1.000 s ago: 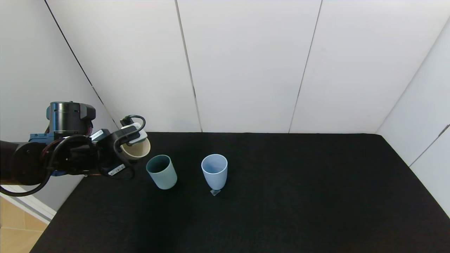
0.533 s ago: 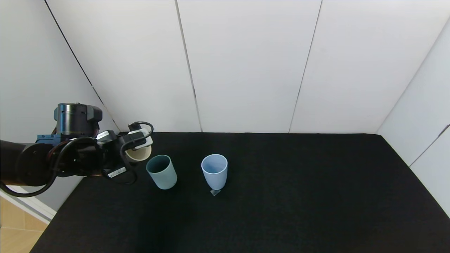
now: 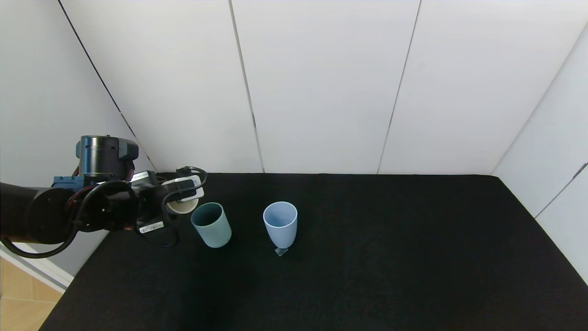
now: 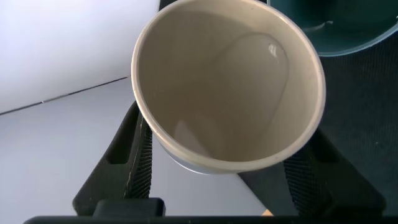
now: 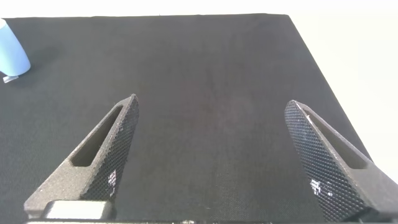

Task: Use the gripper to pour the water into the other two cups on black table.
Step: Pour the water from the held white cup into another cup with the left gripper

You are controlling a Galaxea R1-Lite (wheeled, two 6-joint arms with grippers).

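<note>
My left gripper (image 3: pixel 180 198) is shut on a cream-beige cup (image 3: pixel 183 207), holding it low over the back left of the black table (image 3: pixel 367 257), just left of the teal-green cup (image 3: pixel 211 225). The light blue cup (image 3: pixel 280 224) stands upright to the right of the teal one. In the left wrist view the cream cup (image 4: pixel 230 93) fills the frame between the ribbed fingers (image 4: pixel 134 162), its mouth facing the camera, with the teal cup's rim (image 4: pixel 339 31) close beside it. The right gripper (image 5: pixel 211 118) hangs open over bare black cloth, with the light blue cup (image 5: pixel 11 56) far off.
White wall panels (image 3: pixel 321 82) rise directly behind the table and along both sides. The table's left edge (image 3: pixel 73 280) drops to a wooden floor. Black cloth stretches open to the right and front of the cups.
The left gripper has turned slightly with the cream cup, which stays at the same height, close to the teal cup's left side. The two standing cups have not moved.
</note>
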